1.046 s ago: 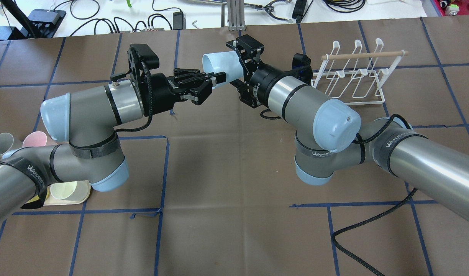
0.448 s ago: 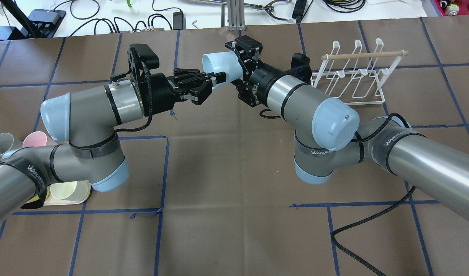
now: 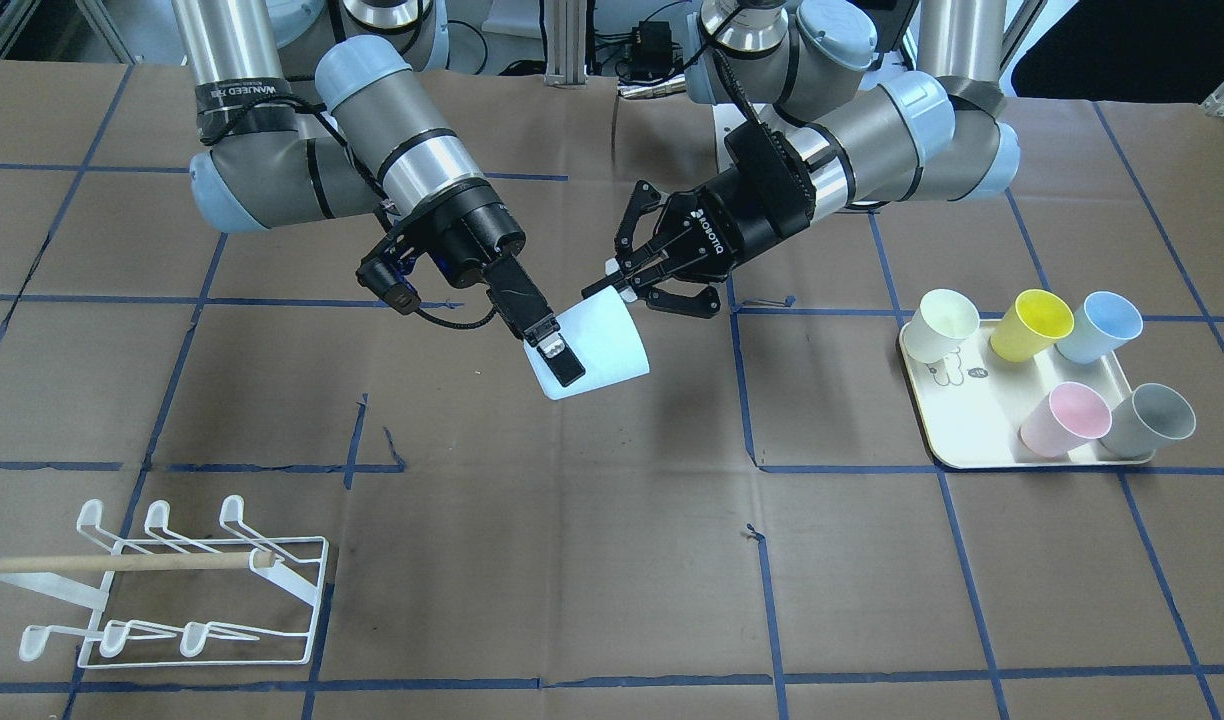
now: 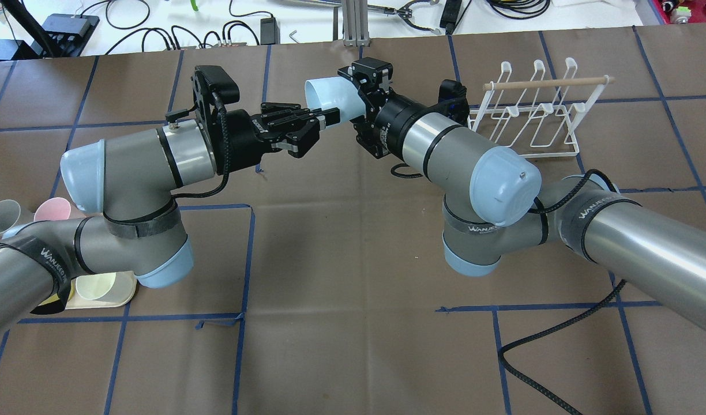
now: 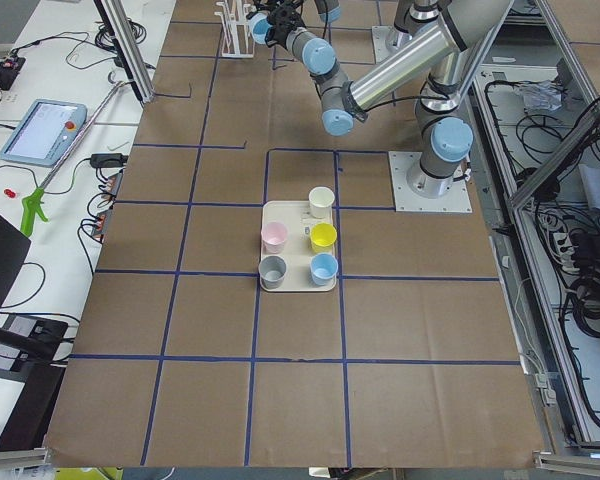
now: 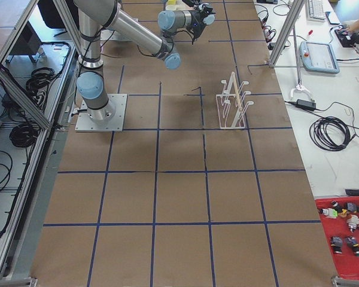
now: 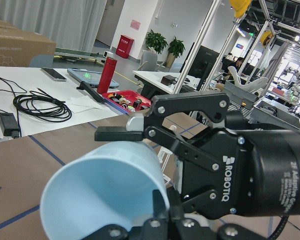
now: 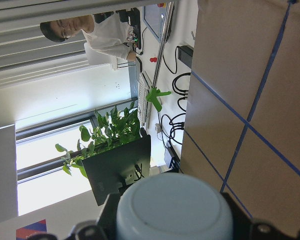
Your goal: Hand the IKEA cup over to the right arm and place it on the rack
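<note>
IKEA cup (image 3: 602, 345), pale blue, is held clear of the bench (image 3: 612, 560) at the centre of the front-facing view. It lies tilted on its side between the two grippers.

The left gripper (image 4: 330, 118) is clamped on the cup wall at the rim, with one finger inside the mouth and one outside, as shown in the left wrist view. The right gripper (image 3: 564, 352) is set over the cup from the base end, with one finger laid along the outer wall. The opposite finger is on the other side of the cup, and it cannot be told whether this gripper is clenched on the cup or merely straddling it.

Progress is judged as follows. The cup has been lifted and brought to the hand-over point. The hand-over itself is under way and is not yet completed, since the left gripper is not released.

The rack (image 3: 122, 562) stands in the lower left corner of the front-facing view, well apart from the cup, with no cup on its prongs. Release by the left gripper, carriage to the rack and placement on a prong remain to be done.
</note>
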Tool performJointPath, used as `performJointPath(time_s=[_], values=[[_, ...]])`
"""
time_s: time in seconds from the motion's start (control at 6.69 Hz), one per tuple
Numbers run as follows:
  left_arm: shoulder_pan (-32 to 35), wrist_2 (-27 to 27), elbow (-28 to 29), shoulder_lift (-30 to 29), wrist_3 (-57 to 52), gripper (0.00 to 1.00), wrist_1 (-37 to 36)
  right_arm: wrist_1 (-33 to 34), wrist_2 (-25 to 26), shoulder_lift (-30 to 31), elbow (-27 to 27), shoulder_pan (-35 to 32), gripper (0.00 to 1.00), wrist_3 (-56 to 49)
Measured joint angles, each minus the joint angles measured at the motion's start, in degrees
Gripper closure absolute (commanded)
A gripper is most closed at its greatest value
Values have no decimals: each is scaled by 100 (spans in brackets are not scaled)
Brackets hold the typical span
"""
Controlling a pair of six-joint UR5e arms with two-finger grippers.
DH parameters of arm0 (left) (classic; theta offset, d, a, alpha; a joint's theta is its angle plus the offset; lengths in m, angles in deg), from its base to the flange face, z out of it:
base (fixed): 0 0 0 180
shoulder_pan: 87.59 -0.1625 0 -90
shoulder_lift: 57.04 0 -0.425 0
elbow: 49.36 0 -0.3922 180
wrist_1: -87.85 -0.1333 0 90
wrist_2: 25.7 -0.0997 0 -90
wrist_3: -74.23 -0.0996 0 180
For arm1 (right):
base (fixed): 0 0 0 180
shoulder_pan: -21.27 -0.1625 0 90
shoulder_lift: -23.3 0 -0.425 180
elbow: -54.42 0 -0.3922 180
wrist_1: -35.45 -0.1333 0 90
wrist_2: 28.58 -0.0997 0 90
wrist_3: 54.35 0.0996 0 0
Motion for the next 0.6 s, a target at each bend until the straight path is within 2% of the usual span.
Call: performJointPath(time_s=[0.15, 0.45, 0.6], values=[[-5, -6, 21, -3, 92, 1, -7, -3, -1, 0, -2, 0, 47, -3], [-27, -14, 47, -11, 347, 1, -7, -1, -7, -1, -4, 0, 50, 0], [-48, -104, 50, 7, 426, 1, -4, -1, -8, -1, -4, 0, 55, 0]])
